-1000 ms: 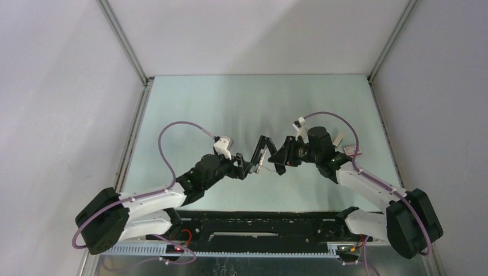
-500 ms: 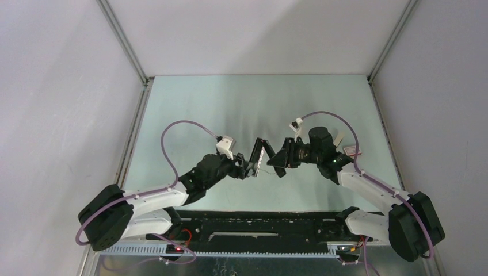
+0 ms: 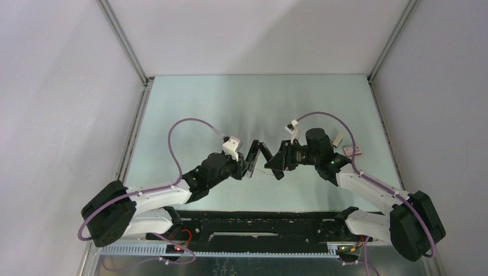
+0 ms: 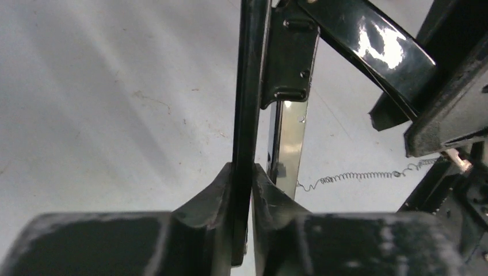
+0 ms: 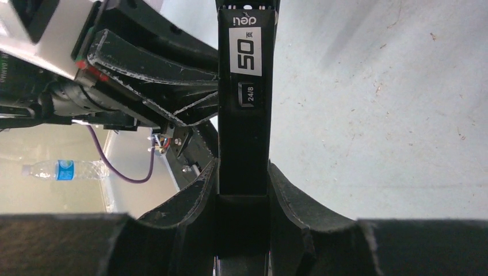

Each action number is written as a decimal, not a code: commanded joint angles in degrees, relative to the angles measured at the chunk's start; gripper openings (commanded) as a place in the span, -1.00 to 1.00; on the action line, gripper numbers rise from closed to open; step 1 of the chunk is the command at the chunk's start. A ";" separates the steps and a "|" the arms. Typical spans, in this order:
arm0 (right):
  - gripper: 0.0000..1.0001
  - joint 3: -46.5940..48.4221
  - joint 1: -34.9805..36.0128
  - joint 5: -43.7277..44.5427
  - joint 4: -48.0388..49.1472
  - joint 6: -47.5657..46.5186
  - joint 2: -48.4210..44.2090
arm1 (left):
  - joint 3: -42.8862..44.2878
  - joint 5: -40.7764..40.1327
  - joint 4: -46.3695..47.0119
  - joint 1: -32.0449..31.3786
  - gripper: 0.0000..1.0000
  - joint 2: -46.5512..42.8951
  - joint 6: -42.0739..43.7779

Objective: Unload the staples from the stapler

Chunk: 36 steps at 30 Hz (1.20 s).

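Observation:
The black stapler (image 3: 262, 154) is held open in a V above the table, between both arms. In the left wrist view my left gripper (image 4: 243, 172) is shut on the stapler's thin black bar (image 4: 248, 86). Beside that bar runs a silvery strip (image 4: 289, 144); I cannot tell whether it is the staples or the bare rail. A thin stretched spring (image 4: 357, 175) trails off to the right of it. My right gripper (image 5: 243, 172) is shut on the stapler's wider black body (image 5: 244, 86), which bears a white "50" label. From above, the left gripper (image 3: 250, 165) and right gripper (image 3: 277, 163) stand close together.
A small red-and-white box (image 3: 352, 150) lies on the pale green table (image 3: 190, 109) to the right of the right arm, with a small white piece (image 3: 338, 140) near it. Metal posts and grey walls close the table in on three sides.
My left gripper has closed onto the stapler's thin black bar. Both grippers have moved only slightly, and the stapler's V is about as wide as before.

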 commanded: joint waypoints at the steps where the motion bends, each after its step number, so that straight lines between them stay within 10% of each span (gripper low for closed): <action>1: -1.00 0.98 1.30 -4.61 5.16 -2.70 -1.30 | 4.96 0.67 -2.17 0.08 -0.90 0.52 4.23; 7: -0.88 0.98 1.38 -0.40 0.61 -10.12 -1.30 | 6.27 3.16 -5.94 0.00 -1.00 -0.13 6.85; 27: 0.56 0.99 6.59 5.99 3.68 -13.48 6.76 | 6.55 -4.59 -12.36 -1.51 -1.00 -4.12 7.29; 36: 0.67 0.98 19.35 32.59 9.41 -12.50 6.82 | 7.68 -15.69 -18.08 -1.50 -1.00 -7.02 -4.37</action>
